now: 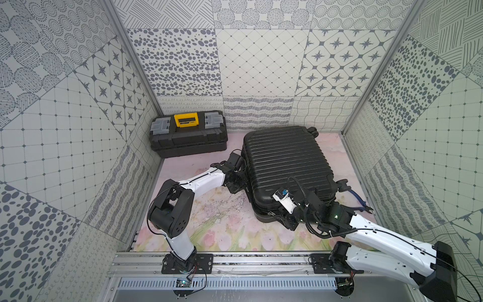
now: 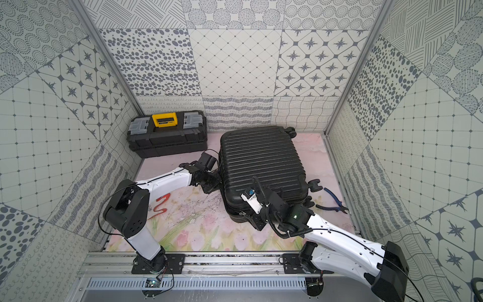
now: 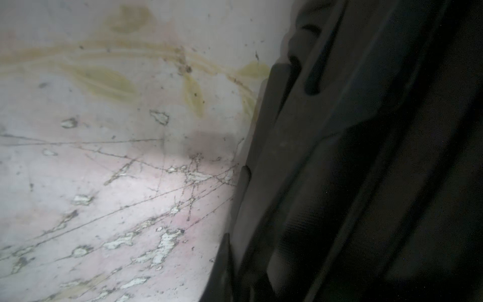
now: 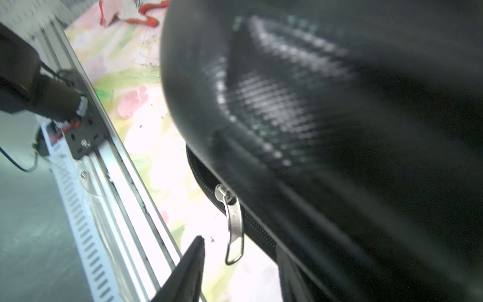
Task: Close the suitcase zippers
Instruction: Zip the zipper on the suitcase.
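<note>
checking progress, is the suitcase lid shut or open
Shut: the suitcase lies flat, ribbed shell on top, no lining showing in both top views. How far the zipper is run, cannot tell.

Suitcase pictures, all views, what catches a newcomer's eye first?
A big black ribbed suitcase lies flat mid-scene in both top views. A black toolbox with a yellow handle sits against the back wall. In the right wrist view, a silver zipper pull dangles free, close up.

We see a worn floral mat carrying the black suitcase, which lies flat towards the right wall. A black toolbox sits in the far left corner. Blue-handled pliers lie near the suitcase, and a red strip lies well apart.
</note>
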Motion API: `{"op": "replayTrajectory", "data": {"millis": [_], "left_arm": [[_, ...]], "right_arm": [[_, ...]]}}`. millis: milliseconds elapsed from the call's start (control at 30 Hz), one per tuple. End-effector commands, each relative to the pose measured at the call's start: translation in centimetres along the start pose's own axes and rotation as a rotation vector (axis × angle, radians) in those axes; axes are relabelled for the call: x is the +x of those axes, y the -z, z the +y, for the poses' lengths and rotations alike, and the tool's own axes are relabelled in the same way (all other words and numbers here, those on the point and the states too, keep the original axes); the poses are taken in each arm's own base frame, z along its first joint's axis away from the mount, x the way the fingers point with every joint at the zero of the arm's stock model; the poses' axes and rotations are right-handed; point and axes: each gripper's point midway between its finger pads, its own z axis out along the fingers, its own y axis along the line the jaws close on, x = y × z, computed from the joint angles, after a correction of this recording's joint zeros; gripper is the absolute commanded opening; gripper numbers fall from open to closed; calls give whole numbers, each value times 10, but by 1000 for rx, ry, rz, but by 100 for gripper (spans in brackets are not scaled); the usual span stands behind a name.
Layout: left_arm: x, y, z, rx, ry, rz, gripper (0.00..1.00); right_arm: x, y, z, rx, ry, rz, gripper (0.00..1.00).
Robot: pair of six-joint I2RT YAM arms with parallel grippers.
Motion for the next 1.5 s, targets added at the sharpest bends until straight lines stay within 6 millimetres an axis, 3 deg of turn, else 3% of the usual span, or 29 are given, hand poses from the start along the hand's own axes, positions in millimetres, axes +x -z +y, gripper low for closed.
{"op": "replayTrajectory", "data": {"millis": [0,133,300,433,600,867,1133,1233,1300,1467], "left_arm": [[-8,11,-1,52,169,-50,0],[1,11,-4,122,229,-33,0],[28,7,-18,179,269,-5,0],[48,0,-31,229,326,-6,0],[64,-12,-61,305,375,6,0],[46,-23,-83,354,418,-46,0],[29,-22,-78,319,372,-48,0],[24,-21,-81,323,350,-45,0],[21,-21,-80,325,348,-44,0],[18,-22,-81,320,325,-26,0]], "right_arm": [[-12,7,-13,25,-91,-40,61],[-27,15,-18,-7,-140,-91,66],[-45,13,-29,-54,-124,-100,67],[-49,9,-41,-92,-101,-82,67],[-50,9,-57,-125,-77,-42,67],[-28,35,-83,-38,-238,-28,65],[-26,59,-127,176,-368,-135,65],[-14,70,-138,244,-453,-142,64],[-11,71,-136,218,-489,-159,64],[1,50,-133,123,-545,-117,64]]}}
